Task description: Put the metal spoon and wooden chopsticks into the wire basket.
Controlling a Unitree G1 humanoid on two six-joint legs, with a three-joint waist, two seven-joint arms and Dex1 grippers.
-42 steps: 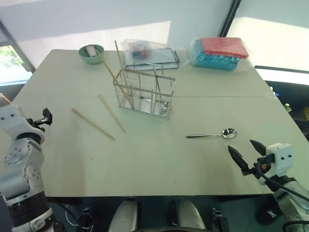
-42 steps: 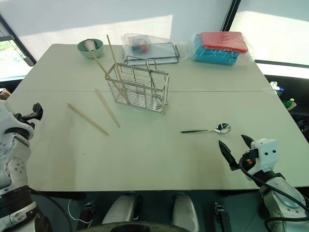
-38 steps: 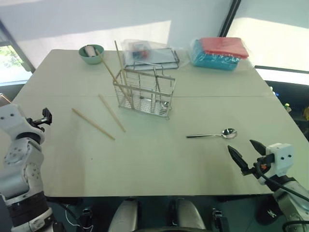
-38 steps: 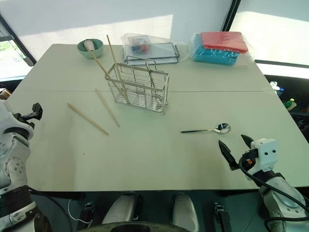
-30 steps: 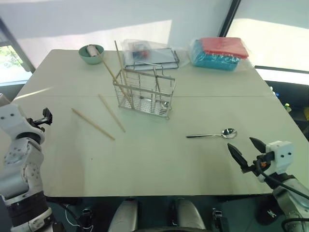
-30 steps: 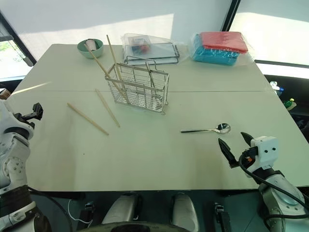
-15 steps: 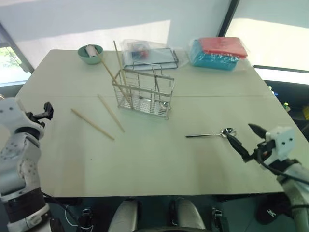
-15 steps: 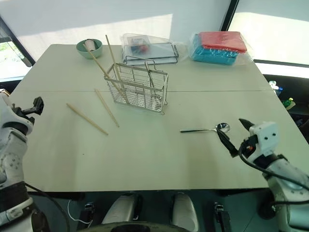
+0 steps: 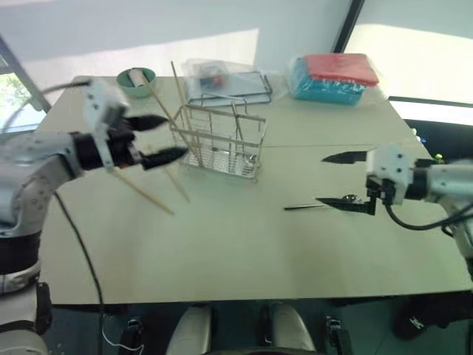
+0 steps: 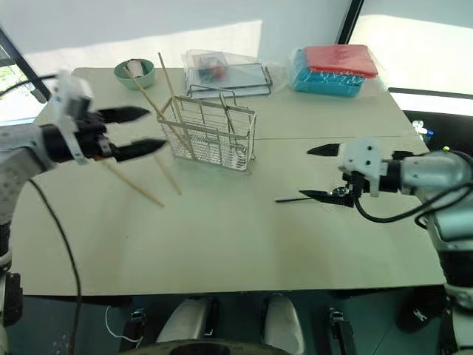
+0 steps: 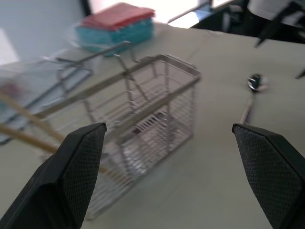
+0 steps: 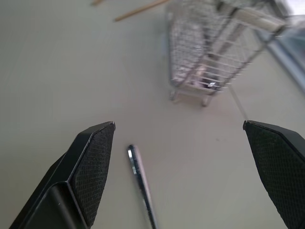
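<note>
The wire basket [image 9: 222, 140] stands upright mid-table, with two wooden chopsticks [image 9: 179, 92] leaning out of its left end. Two more chopsticks [image 9: 144, 191] lie flat on the table to its front left. My left gripper [image 9: 174, 136] is open and hangs above them, its fingertips close to the basket's left end. The metal spoon [image 9: 303, 207] lies on the table to the right of the basket. My right gripper [image 9: 321, 179] is open, pointing left just over the spoon's bowl end. The right wrist view has the spoon's handle [image 12: 140, 183] between the fingers and the basket [image 12: 214, 52] beyond.
A small green bowl [image 9: 137, 80] sits at the back left. Behind the basket is a flat dark-framed tray with clear bags [image 9: 225, 81]. A red and blue packet stack [image 9: 336, 78] lies at the back right. The front edge of the table [image 9: 222, 259] is bare.
Both arms swung in over the table and rose. The left gripper went from the table's left edge to beside the basket. The right gripper went from the front right corner to over the spoon.
</note>
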